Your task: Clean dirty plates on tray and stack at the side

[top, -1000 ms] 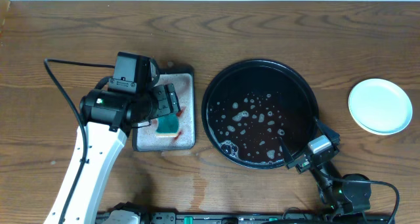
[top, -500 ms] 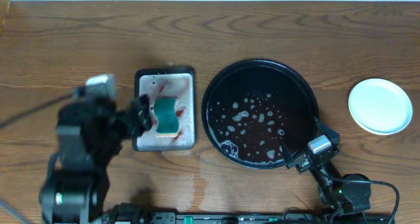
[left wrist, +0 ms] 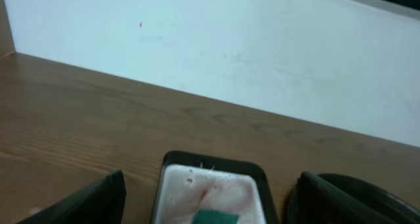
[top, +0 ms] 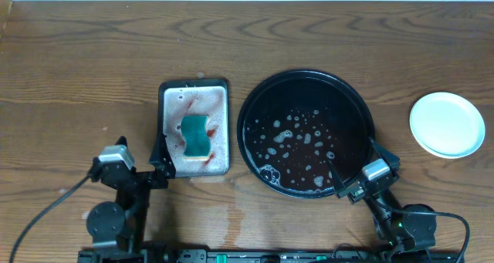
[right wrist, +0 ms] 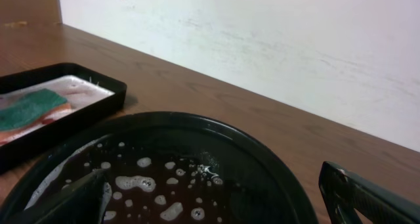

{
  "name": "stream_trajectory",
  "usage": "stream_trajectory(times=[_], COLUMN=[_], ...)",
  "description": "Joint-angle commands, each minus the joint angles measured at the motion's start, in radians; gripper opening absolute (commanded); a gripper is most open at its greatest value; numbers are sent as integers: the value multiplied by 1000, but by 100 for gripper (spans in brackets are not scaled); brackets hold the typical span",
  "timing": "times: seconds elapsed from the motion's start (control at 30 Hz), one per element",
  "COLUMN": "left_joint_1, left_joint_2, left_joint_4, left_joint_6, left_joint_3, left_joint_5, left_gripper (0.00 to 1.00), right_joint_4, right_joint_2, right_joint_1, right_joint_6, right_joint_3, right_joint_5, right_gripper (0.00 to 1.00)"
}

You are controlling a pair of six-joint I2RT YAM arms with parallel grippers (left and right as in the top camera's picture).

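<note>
Holding suds: large round black raised-rim tray [top: 261, 89], nothing else inside.
Plates [top: 447, 124]: pale round plastic, on wood tabletop [top: 93, 47] right of tray; likely light, stiff, slick when wet; pinch the rim.
Left gripper [left wrist: 213, 194]: spread, empty.
Right gripper [right wrist: 216, 198]: spread, empty.

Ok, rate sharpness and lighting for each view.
Overhead: sharp, evenly lit, the white plate almost blown out. Left wrist: soft throughout, gripper fingers just dark shapes under the bright wall. Right wrist: foam in the round tray fairly crisp, the near finger blurred.
</note>
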Motion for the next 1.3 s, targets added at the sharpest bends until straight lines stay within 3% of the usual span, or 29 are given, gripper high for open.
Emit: stream_trajectory(times=[0.0,0.37,1.27], left_joint_1=[5,-47,-61], left_joint_2=[-79,-133,-124], left_joint_4=[37,225,116], left_joint_6=[14,13,14], left_joint_3=[-68,-296,-304], left_joint_5=[-5,-1,-2], left_gripper=[84,84,84], right_joint_4=[-1,-1,-1], right_joint_2=[-6,-6,-6], right_joint_1=[9,9,9], right_joint_6=[-9,-10,-10], right_joint_3=[-4,-4,-4], right_joint_5=[6,6,6], right_gripper=[99,99,99])
